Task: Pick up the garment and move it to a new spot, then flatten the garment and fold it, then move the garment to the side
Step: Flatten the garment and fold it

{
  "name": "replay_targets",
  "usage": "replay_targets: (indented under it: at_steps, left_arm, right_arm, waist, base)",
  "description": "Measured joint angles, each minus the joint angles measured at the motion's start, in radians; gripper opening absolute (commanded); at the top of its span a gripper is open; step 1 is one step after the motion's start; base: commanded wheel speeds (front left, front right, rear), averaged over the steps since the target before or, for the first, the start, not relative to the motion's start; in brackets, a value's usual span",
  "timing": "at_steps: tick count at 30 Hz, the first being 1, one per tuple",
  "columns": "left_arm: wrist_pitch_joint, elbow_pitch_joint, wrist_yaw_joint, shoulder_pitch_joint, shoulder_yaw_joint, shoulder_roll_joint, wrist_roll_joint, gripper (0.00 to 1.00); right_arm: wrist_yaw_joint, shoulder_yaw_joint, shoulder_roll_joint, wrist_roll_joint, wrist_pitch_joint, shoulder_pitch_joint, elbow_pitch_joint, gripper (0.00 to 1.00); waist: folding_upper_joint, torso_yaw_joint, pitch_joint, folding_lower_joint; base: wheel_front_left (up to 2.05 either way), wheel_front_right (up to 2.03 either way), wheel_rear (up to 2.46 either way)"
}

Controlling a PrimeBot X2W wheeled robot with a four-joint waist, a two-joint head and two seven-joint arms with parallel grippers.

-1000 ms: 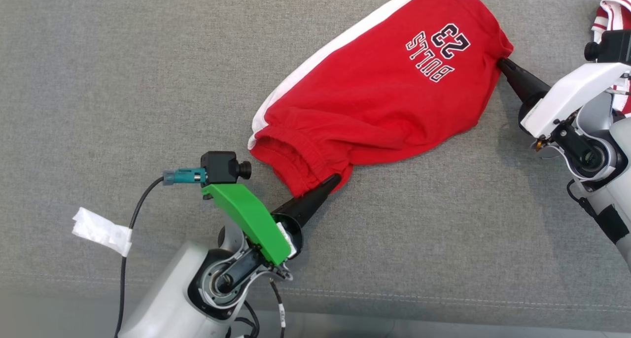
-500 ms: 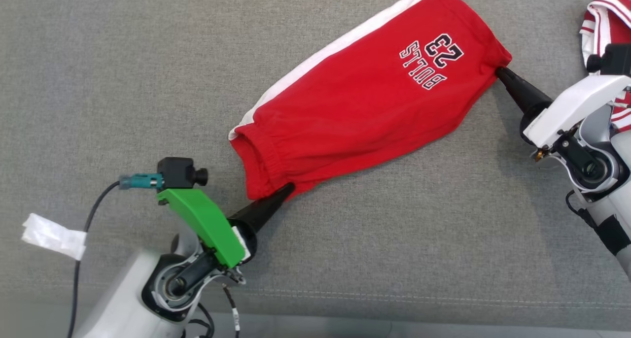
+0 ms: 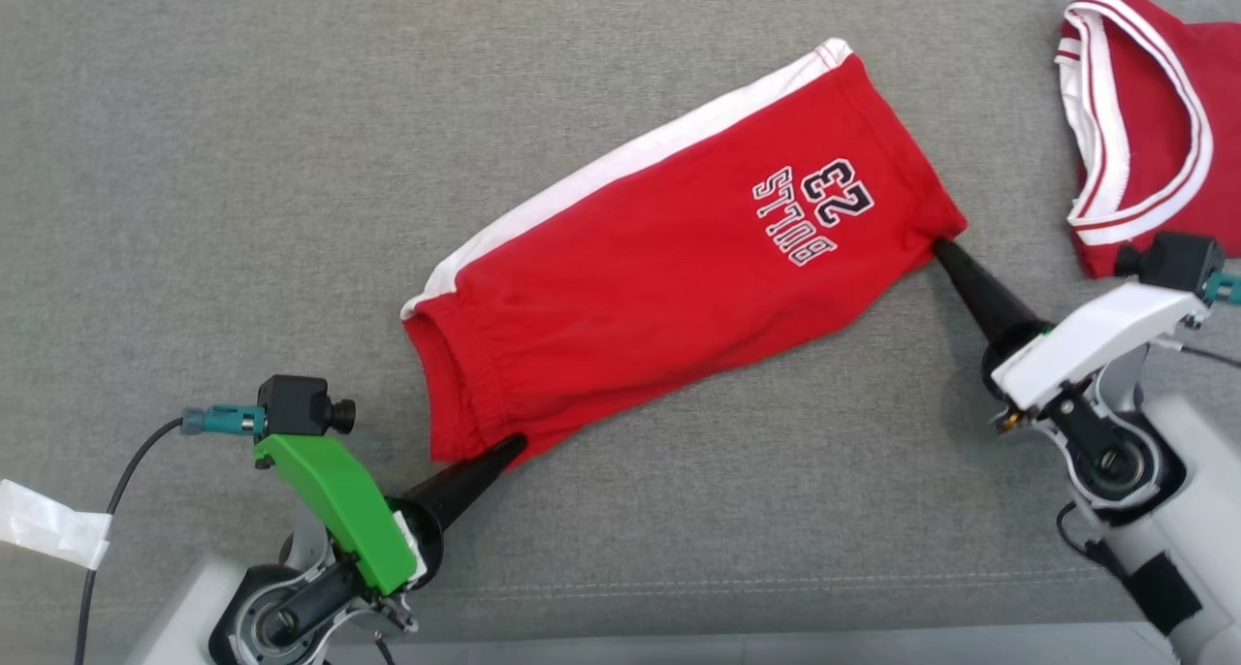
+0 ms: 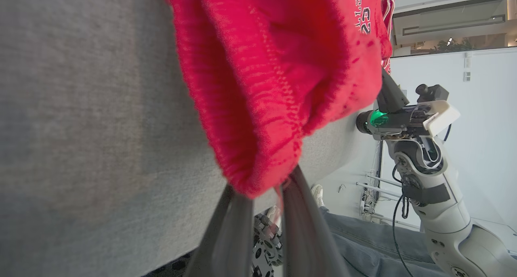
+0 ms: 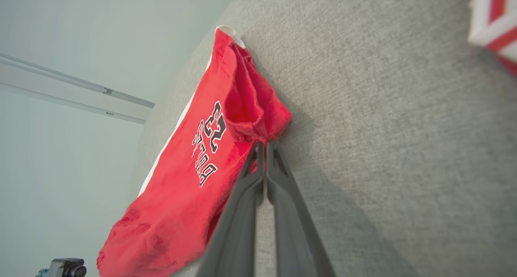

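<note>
The garment (image 3: 669, 277) is a pair of red shorts with a white side stripe and "BULLS 23" print, folded in half and stretched diagonally over the grey surface (image 3: 242, 161). My left gripper (image 3: 512, 445) is shut on the waistband corner at the lower left; in the left wrist view the left gripper (image 4: 266, 190) pinches the ribbed red hem (image 4: 250, 119). My right gripper (image 3: 942, 249) is shut on the leg-hem corner at the right. In the right wrist view the right gripper (image 5: 262, 144) clamps the bunched red cloth (image 5: 194, 164).
A second red and white striped garment (image 3: 1134, 142) lies at the upper right, close behind my right arm. A white tag (image 3: 48, 534) hangs on the cable at the far left. The grey surface's front edge (image 3: 679, 636) runs along the bottom.
Both grippers, still shut on the shorts, have drawn them down and to the left in the head view. The cloth lies more stretched out, and the striped garment shows more fully.
</note>
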Motion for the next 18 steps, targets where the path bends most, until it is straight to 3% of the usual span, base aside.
replay_targets:
  at_steps: [10, 18]
  left_arm:
    - [0.069, -0.063, -0.006, 0.062, 0.018, 0.119, -0.029, 0.0]
    - [0.07, -0.083, -0.004, 0.069, 0.078, 0.176, -0.046, 0.0]
  right_arm:
    - [0.007, -0.012, 0.054, 0.033, -0.108, 0.175, -0.152, 0.0]
    - [0.005, 0.003, 0.067, 0.033, -0.145, 0.262, -0.21, 0.0]
  waist:
    - [0.0, -0.072, -0.009, 0.0]
    - [0.0, -0.11, -0.02, 0.0]
  base:
    - [0.0, 0.0, 0.0]
    - [0.0, 0.0, 0.0]
